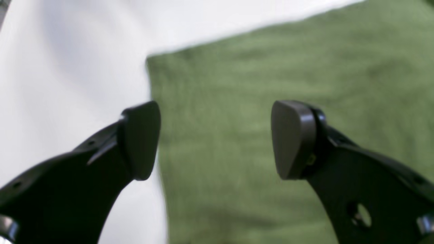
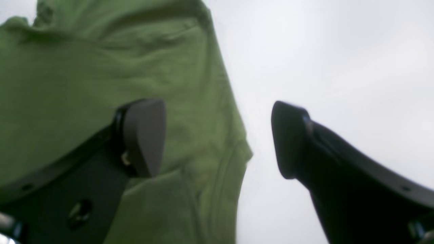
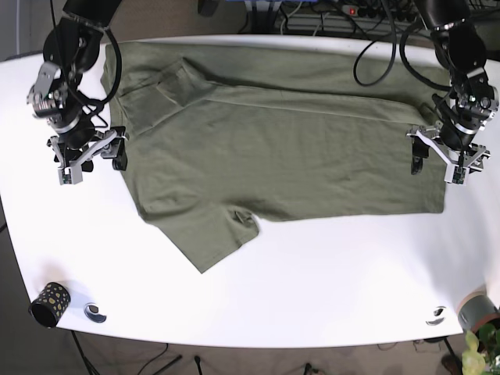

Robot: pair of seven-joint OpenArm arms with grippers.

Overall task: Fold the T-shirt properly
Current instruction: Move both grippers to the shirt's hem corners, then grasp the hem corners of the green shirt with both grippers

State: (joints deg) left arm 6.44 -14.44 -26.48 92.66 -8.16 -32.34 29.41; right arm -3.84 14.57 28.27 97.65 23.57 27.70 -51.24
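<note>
shirt (image 3: 273, 148) lies spread on your white desk (image 3: 312, 273), one sleeve (image 3: 207, 234) pointing toward the near edge. near the front left corner you have a small dark cup (image 3: 49, 303). your right claw (image 3: 87, 160) hangs apart at the shirt's collar-side edge, your left claw (image 3: 439, 158) apart over the hem corner. cables (image 3: 328, 16) lie beyond the far edge.

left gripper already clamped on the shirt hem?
No. In the left wrist view the left gripper is open, its pads apart above the T-shirt with no fabric between them.
</note>
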